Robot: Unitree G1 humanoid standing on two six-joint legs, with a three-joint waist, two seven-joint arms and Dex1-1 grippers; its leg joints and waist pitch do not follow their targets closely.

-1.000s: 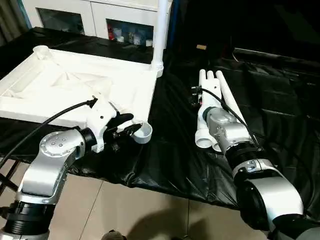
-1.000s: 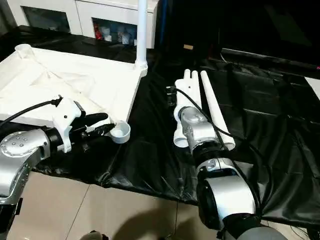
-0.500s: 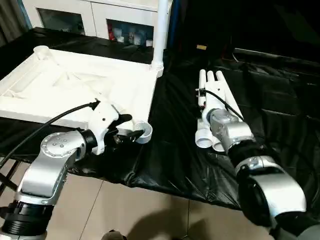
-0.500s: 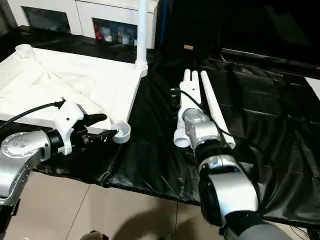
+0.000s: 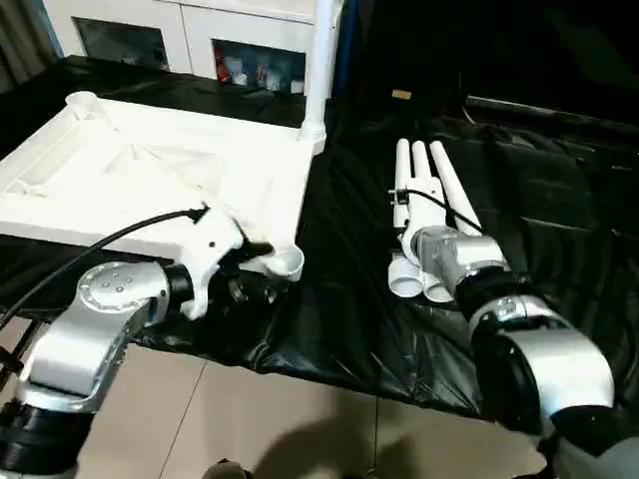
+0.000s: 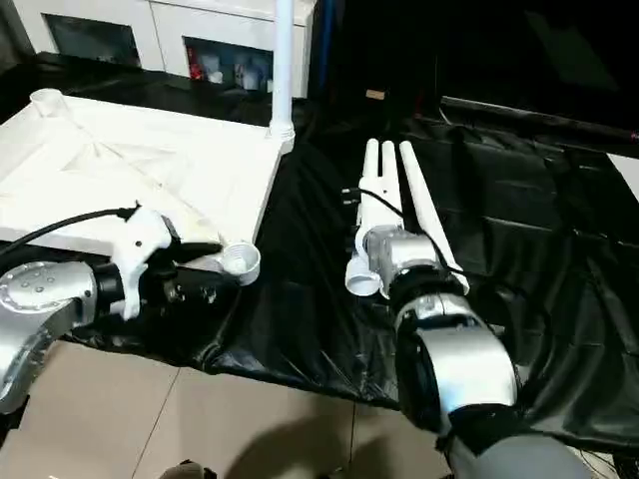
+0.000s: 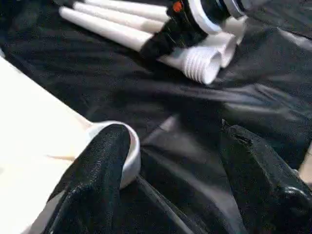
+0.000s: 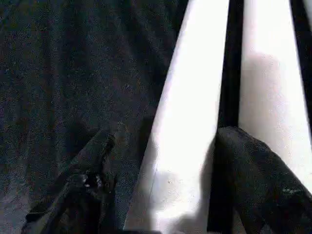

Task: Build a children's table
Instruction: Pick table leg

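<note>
Tabletop [image 5: 150,175]: white plastic, rectangular, lying underside up on the robot's left half of the work surface; raised ribs run diagonally across the recessed middle; round sockets at the corners.
Near socket [image 5: 285,262]: open ring at the tabletop corner closest to the robot, empty.
Far socket [image 5: 82,101]: open cup at the far left corner, empty.
Upright leg [image 5: 321,60]: white tube standing in the far right corner socket, top cut off by the frame edge.
Loose legs [image 5: 429,190]: three white tapered tubes lying side by side on the black sheet, well apart from the tabletop, wide threaded ends toward the robot, narrow ends pointing away.
Left gripper [image 7: 170,165]: fingers spread apart, holding nothing; one black finger [image 7: 100,165] lies against the near socket's rim, the other sits over the black sheet.
Right gripper [image 8: 161,185]: fingers apart, set astride one of the loose legs near its wide end; whether they touch the tube, cannot tell.
Surface: black sheet [image 5: 559,200], glossy and creased, draped over the table and hanging off its front edge.
Floor [image 5: 300,419]: pale tiles with grout lines.
Room: white cabinet [image 5: 200,40] with glass doors behind the tabletop, small items inside too small to make out.
Writing: none readable.
</note>
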